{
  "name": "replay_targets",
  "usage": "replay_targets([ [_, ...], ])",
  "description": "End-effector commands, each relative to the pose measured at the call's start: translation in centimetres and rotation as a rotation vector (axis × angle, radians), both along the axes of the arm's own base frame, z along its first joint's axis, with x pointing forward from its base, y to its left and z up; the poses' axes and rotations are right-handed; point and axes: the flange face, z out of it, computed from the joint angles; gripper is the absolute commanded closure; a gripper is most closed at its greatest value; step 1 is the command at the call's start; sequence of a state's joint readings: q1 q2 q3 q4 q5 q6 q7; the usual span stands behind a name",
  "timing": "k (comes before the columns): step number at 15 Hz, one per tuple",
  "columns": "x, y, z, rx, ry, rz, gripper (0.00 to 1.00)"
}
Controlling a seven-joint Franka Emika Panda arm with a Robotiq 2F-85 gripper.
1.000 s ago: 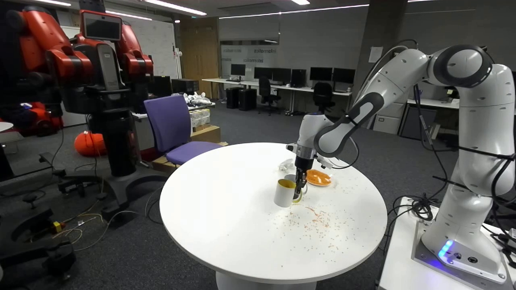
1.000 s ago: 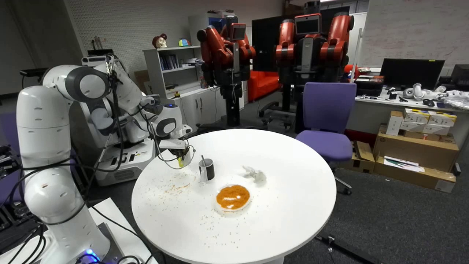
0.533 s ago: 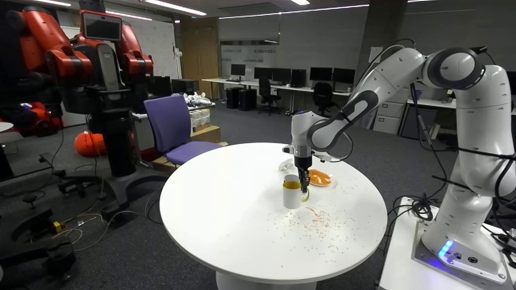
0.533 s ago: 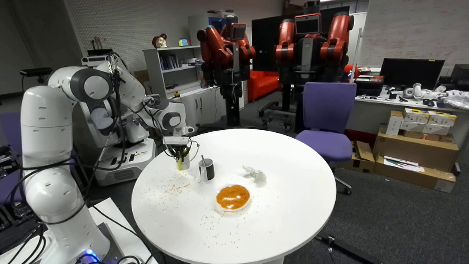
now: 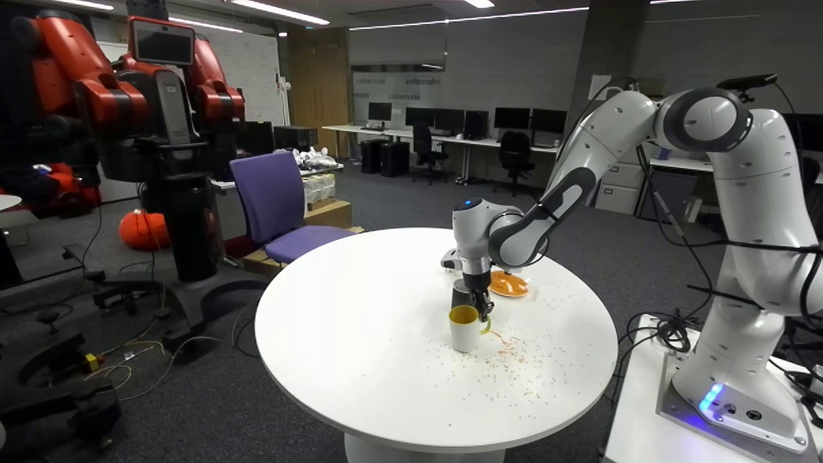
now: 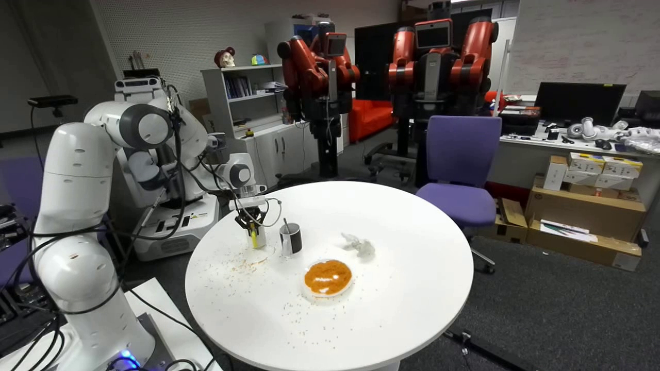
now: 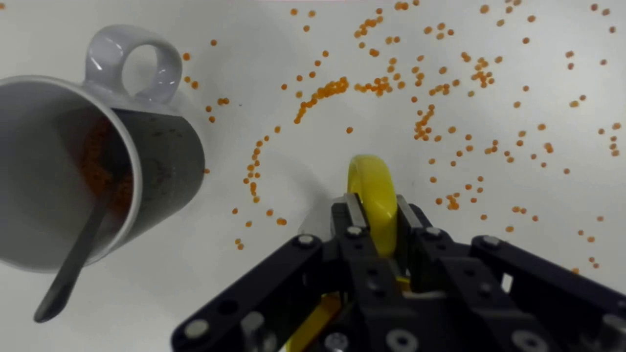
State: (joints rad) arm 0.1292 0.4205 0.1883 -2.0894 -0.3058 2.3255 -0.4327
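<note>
My gripper is shut on the yellow handle of a white mug with a yellow inside. In an exterior view this white mug hangs or stands nearly upright below the wrist; whether its base touches the table I cannot tell. Most of its body is hidden behind the gripper in the wrist view. Close by stands a grey-and-dark mug with a spoon leaning in it and orange bits at its bottom. Loose orange beads lie scattered on the table under the gripper.
A round white table carries a plate heaped with orange beads and a crumpled clear plastic piece. More beads are strewn near the table's edge. A purple chair stands beside it. Cables hang from the arm.
The white mug was tilted and farther to the side a second ago. It has come upright and gone lower, with the gripper still on its handle; the dark mug has stayed put.
</note>
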Motion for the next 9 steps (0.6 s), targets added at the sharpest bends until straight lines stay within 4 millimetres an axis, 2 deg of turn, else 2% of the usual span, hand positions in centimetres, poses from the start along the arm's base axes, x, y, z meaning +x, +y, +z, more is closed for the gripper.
replay_targets([
  [1,0.6,-0.3,-0.4,-0.020,-0.079,0.023,0.95],
  [4,0.9,-0.4,-0.7,0.008,-0.105,0.014,0.95],
  [5,0.9,-0.5,-0.7,0.011,-0.109,0.014,0.68],
  [6,1.0,-0.5,-0.5,0.018,-0.114,0.009,0.56],
  [9,1.1,-0.5,0.4,0.041,-0.120,-0.010,0.34],
])
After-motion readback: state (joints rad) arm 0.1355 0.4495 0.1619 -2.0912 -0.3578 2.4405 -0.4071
